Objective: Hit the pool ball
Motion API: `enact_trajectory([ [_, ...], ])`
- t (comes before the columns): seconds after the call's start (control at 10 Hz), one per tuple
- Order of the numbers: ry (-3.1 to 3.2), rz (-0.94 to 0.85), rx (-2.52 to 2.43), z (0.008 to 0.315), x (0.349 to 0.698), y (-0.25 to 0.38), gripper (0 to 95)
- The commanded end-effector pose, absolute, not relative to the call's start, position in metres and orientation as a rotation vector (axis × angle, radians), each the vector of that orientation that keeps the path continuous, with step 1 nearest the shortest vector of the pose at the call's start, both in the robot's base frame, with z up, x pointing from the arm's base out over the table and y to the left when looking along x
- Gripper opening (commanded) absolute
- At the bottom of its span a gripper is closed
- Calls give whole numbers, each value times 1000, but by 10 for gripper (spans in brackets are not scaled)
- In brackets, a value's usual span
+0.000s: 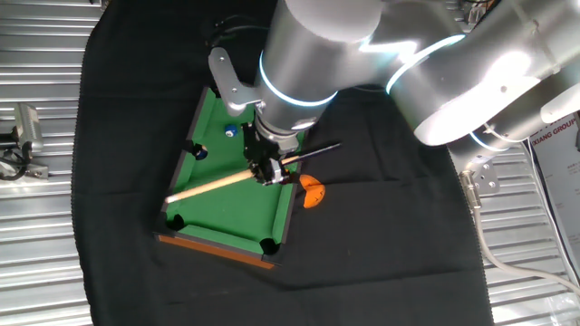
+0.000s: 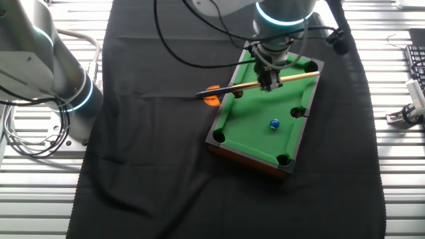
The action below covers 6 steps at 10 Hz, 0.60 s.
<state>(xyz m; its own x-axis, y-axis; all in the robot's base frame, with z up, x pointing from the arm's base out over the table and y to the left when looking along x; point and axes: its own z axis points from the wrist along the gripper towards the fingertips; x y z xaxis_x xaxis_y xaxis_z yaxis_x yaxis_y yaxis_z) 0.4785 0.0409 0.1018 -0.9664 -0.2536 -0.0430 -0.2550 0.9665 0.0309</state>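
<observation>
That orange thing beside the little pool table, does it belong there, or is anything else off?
The orange thing lies on the black cloth outside the pool table, under the cue's dark end. What it is can't be told. Nothing looks spilled or broken.

Arm (image 1: 317,45) – glossy silver metal shell. Black cloth (image 2: 146,133) – matt, wrinkled. Toy pool table (image 2: 249,123) – matt green felt, wooden-looking brown base. Cue (image 1: 208,187) pale wood. Benchtop (image 1: 36,235) ribbed bare metal.
</observation>
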Motion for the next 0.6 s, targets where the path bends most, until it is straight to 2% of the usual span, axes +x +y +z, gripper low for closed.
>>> enact_trajectory([
  [0.1, 3075, 50, -399, 102, 472, 36, 0],
  [0.6, 3079, 43, -383, 106, 458, 24, 0],
])
